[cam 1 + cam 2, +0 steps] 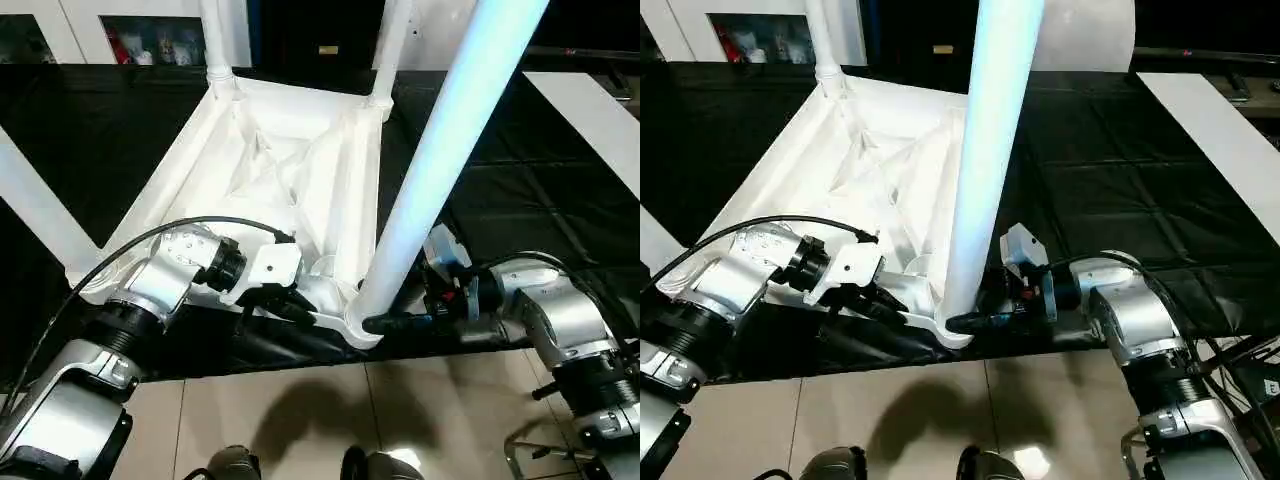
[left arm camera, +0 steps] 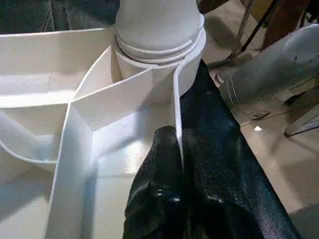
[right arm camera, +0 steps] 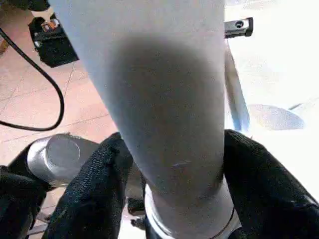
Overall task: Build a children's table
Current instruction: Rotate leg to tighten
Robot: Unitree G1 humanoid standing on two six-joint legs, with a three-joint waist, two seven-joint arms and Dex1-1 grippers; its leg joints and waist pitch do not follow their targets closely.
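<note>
left hand (image 2: 174,164) on table rim (image 2: 175,99)

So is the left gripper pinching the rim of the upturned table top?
Yes: in the left wrist view the left gripper has its black fingers on either side of the thin white rim of the table top.

Glossy white plastic table (image 1: 300,160); shiny black cloth (image 1: 500,200).

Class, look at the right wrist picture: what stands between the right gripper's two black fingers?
A white table leg stands between the right gripper's fingers, just above its corner socket; the right wrist view shows it.
</note>
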